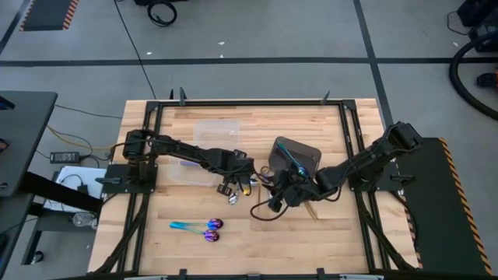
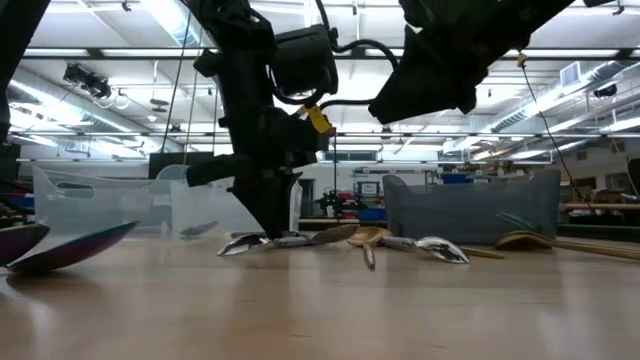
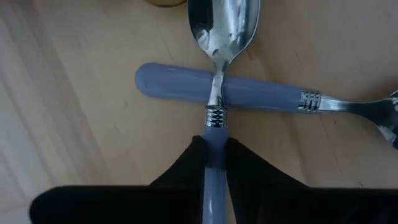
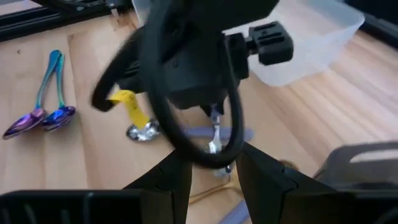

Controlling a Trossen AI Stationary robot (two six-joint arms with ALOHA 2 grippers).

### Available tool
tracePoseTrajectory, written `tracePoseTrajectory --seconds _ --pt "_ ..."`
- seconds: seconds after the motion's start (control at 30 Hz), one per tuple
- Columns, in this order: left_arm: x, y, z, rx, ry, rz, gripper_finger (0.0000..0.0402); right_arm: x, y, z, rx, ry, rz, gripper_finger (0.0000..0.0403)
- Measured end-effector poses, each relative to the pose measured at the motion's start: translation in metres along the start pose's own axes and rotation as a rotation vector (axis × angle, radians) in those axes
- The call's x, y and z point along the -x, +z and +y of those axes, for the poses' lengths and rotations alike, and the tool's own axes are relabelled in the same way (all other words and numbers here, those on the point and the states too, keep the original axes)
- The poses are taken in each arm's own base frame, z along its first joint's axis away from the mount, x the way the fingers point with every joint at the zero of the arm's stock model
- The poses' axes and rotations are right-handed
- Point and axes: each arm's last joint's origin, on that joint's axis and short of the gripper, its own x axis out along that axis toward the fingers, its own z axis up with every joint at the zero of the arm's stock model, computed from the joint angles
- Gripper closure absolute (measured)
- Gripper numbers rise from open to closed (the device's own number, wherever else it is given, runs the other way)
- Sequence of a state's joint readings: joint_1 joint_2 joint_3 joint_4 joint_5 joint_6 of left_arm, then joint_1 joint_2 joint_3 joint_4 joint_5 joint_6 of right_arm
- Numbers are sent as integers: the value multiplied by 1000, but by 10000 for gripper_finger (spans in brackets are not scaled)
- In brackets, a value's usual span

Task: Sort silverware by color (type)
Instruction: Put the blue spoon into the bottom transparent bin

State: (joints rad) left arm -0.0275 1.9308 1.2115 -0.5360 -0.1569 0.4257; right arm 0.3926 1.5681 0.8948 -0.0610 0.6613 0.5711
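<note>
Mid-table, just beside the dark grey bin, our left gripper is down on the pile and clamped on the lavender handle of a silver spoon. We grip high on the handle, just below the metal collar, probably because that spoon lies crossed over a second lavender-handled spoon; a grip at the crossing would likely catch both. The low view shows the fingers reaching the wood with the held spoon flat on the table, not lifted yet.

Our right gripper hangs just beside the left one, over the same pile, jaws apart and holding nothing. It looks like it's waiting its turn, but it crowds the spot.

Rest of the silverware: gold and silver pieces lie in a loose heap in front of the bin; two iridescent spoons lie side by side nearer the front edge, well apart from the heap, so we judge that colour group started.

Clear containers sit behind the left arm, toward the far edge. Open wood lies in front and to the left; that's the free lane out. Straight up first, we think, so the lower spoon doesn't drag, and away from the right arm.
</note>
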Motion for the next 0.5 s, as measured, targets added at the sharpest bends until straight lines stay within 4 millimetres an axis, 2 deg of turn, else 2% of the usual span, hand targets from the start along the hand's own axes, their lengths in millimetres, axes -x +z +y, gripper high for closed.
tracePoseTrajectory --seconds 0.1,0.23,0.37,0.5 --pt "14 5 4 23 26 -43 388 -2 2 -3 21 -11 -2 270" --pt "38 6 9 44 48 -96 400 -1 8 -8 32 -38 -26 270" --pt "68 5 14 61 80 -170 401 13 21 -12 49 -111 -122 270" --pt "84 0 16 100 82 -179 401 29 29 -11 69 -159 -204 270"
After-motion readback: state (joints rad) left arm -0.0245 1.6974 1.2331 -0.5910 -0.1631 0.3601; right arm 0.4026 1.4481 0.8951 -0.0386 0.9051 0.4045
